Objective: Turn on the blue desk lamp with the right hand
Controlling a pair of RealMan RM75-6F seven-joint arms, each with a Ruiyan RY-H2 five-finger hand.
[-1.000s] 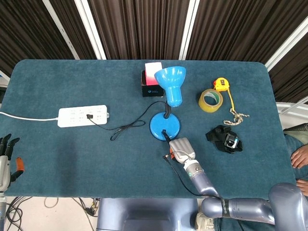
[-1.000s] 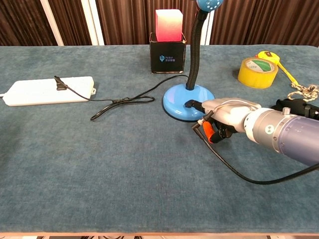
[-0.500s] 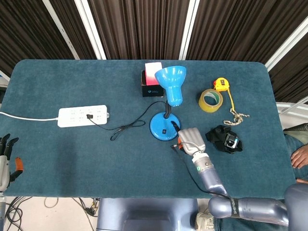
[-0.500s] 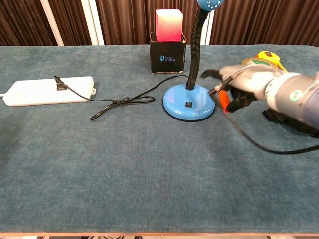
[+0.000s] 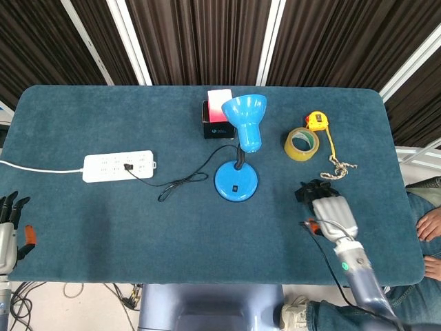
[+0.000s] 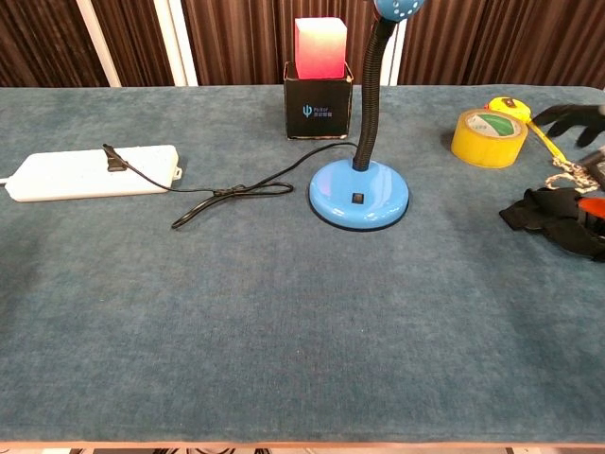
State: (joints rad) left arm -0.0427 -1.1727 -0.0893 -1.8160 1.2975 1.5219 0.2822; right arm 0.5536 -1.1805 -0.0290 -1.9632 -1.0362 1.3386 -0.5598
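My right hand (image 5: 335, 212) is over the near right of the desk (image 5: 103, 227), well apart from the lamp (image 5: 237, 181), just above the black strap bundle (image 5: 318, 190); fingers look loosely extended w/ nothing in them. The lamp sits mid-desk, base flat, switch (image 6: 357, 199) facing me, shade (image 5: 246, 118) tilted up, cord running left to the power strip (image 5: 118, 166). Left hand (image 5: 8, 231) hangs off the near left edge, fingers apart, empty. Tape roll (image 5: 302, 143) far right.

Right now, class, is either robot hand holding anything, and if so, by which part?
Nothing is held. The right hand hovers by the black strap bundle, away from the blue desk lamp; the left hand hangs empty.
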